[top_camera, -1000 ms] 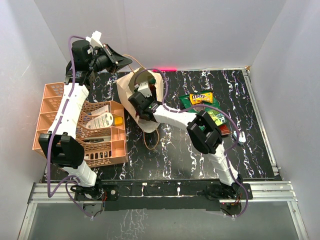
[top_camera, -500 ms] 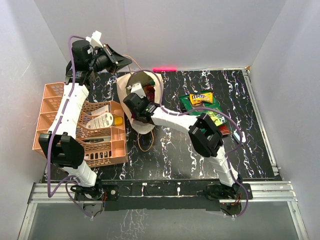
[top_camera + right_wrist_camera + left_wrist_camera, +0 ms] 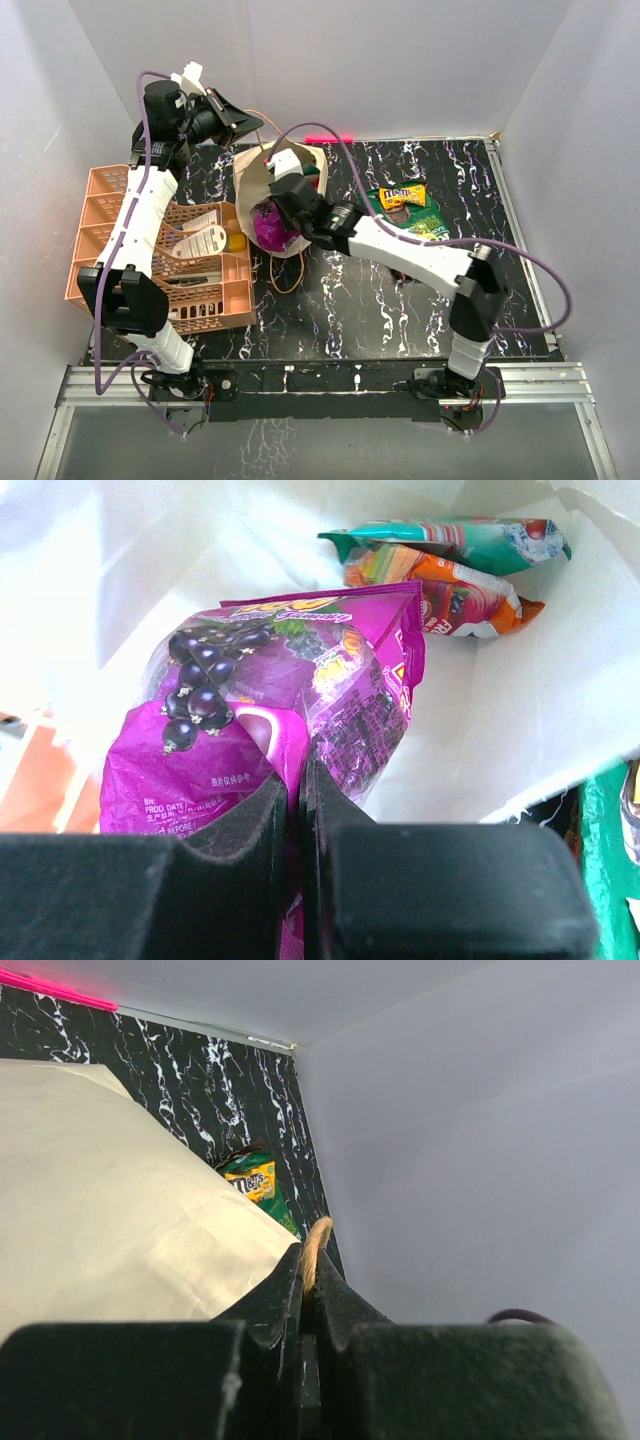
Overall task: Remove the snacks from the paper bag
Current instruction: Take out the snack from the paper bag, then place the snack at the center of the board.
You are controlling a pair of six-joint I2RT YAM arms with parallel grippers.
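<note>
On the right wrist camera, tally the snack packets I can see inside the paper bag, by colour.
Purple packet: 1, pinched in the right gripper
Teal packet: 1
Orange packet: 1
Total: 3 in sight inside the paper bag; others may lie hidden underneath.

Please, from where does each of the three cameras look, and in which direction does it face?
Top external: above and behind the bases, facing down on the table; both arms show.
Left wrist: beside the paper bag, facing the far-right corner; the left gripper, shut, pinches a handle.
Right wrist: at the bag's mouth, facing inside; the right gripper grips the purple packet.
Shared: top and right wrist both show that packet.
</note>
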